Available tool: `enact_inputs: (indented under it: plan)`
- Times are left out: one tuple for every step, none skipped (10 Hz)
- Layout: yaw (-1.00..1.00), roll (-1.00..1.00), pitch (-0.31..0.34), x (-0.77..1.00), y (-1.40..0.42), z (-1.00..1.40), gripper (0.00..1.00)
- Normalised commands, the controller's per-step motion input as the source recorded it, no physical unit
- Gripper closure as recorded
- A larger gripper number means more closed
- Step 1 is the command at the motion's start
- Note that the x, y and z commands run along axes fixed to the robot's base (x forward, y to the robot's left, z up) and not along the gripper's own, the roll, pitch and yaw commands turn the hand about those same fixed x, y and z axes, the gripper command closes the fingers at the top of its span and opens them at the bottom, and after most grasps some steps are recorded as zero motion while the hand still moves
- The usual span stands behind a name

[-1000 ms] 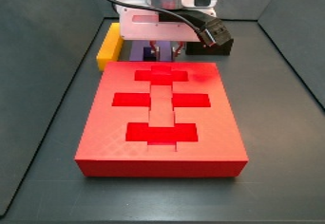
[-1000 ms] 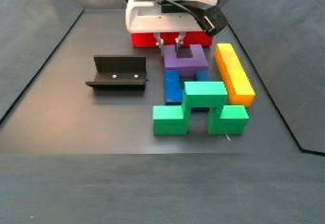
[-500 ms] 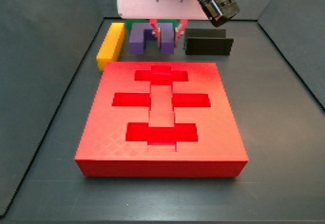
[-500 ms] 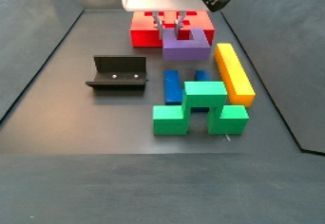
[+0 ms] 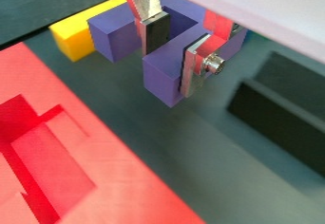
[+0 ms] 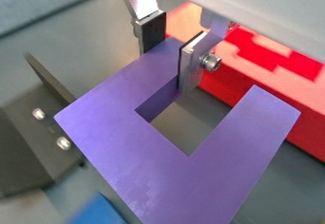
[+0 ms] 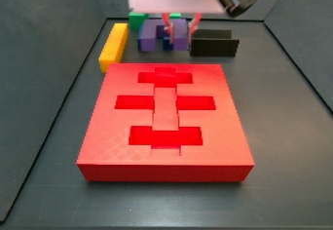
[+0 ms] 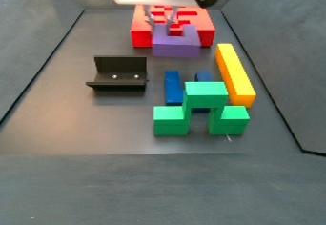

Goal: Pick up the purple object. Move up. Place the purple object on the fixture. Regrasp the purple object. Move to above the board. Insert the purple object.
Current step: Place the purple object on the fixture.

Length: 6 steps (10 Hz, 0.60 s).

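My gripper [image 5: 170,40] is clamped on one prong of the purple object [image 6: 191,133], my silver fingers [image 6: 191,62] pinching it from both sides. I hold it lifted off the floor beyond the far end of the red board [image 7: 166,117]. The fixture [image 8: 117,74] sits apart on the floor, near the blue block [image 8: 173,85], green block [image 8: 199,107] and yellow bar [image 8: 234,71].

This looks like a robotics lab test cell rather than any home or shop. A dark matte floor sits walled by grey panels. Bright plastic blocks lie on it: a red board [image 7: 164,117], a yellow bar [image 8: 234,73], green pieces [image 8: 197,107]. The gripper [image 6: 172,44] hangs over them, clamped on the purple object [image 6: 191,147]; a bolted fixture [image 8: 117,73] stands nearby.
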Motion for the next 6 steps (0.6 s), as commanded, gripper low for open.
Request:
enact_inputs:
  plan:
    - [-0.23, -0.52, 0.0, 0.87, 0.27, 0.47, 1.0]
    - [-0.22, -0.49, 0.0, 0.91, 0.25, 0.45, 1.0]
    - [-0.22, -0.45, 0.006, 0.92, 0.23, 0.37, 1.0]
    - [-0.23, -0.41, 0.026, 0.96, 0.19, 0.34, 1.0]
    - [-0.21, -0.4, 0.037, 0.97, 0.19, 0.28, 1.0]
    - [-0.21, -0.47, 0.0, 0.97, 0.19, 0.26, 1.0]
